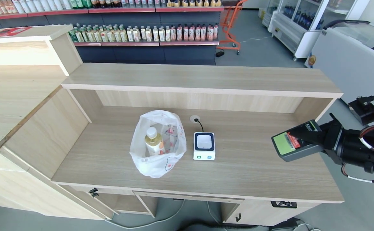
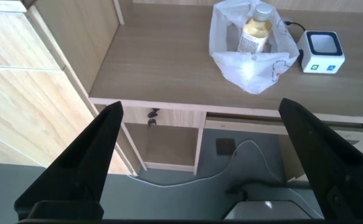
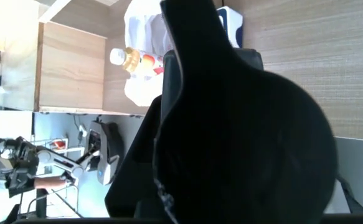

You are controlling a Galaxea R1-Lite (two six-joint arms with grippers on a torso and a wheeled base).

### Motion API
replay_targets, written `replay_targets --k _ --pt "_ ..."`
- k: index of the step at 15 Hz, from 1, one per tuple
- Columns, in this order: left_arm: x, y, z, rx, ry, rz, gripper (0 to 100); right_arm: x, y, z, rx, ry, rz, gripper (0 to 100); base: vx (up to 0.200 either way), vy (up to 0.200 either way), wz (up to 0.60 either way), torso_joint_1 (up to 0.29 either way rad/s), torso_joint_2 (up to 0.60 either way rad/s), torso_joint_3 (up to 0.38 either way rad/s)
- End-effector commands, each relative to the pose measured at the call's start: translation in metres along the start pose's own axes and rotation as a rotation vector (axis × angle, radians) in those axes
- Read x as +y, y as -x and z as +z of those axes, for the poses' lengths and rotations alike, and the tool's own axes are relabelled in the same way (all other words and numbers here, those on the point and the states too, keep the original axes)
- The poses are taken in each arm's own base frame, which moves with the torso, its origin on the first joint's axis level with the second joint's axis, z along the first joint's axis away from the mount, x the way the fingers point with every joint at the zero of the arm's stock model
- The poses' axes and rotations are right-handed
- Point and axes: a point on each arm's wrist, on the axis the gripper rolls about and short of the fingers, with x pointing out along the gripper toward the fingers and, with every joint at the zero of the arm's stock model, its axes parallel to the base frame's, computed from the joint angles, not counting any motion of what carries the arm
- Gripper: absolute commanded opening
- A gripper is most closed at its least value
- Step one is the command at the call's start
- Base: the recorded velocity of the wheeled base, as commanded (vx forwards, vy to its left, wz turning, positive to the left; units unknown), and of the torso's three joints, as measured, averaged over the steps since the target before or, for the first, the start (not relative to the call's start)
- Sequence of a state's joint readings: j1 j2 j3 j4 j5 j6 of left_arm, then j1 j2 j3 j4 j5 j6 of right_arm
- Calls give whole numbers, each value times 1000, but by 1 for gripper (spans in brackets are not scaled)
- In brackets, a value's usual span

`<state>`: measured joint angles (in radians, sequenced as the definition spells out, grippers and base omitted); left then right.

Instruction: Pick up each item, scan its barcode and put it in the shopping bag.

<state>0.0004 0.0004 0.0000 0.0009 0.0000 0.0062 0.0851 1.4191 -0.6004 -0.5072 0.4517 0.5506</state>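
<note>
Wooden counter (image 1: 254, 166) was logged | box (image 1: 294, 142) was clamped in right gripper (image 1: 317, 136), 3 o'clock of scanner (image 1: 204, 146) | left gripper (image 2: 200, 118) was spread wide, empty | risk: scan may be missed if barcode is faced away.

Pretty clearly a small grocery or convenience shop. Far behind the wooden checkout counter (image 1: 254, 166) run shelves (image 1: 148, 33) packed with rows of bottled drinks, glass-door fridges (image 1: 297, 19) and a chest freezer (image 1: 350, 57) stand far right, and a barcode scanner (image 1: 204, 146) sits on the counter beside a plastic shopping bag (image 1: 156, 166).
</note>
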Motion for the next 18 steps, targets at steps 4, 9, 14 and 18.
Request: replay_targets --k 4,9,14,18 --pt "0 0 0 -1 0 0 100 -6 -9 -2 25 8 -15 0 200 0 0 1 0 11" --pt "0 0 0 -1 3 0 100 -21 -35 -14 101 139 -86 0 80 0 0 3 3 -1" --pt "0 0 0 -1 3 0 100 -12 -71 -41 246 227 -18 0 0 0 0 0 0 0" --pt "0 0 0 0 3 0 100 -12 -121 -63 292 288 2 0 0 0 0 0 0 0"
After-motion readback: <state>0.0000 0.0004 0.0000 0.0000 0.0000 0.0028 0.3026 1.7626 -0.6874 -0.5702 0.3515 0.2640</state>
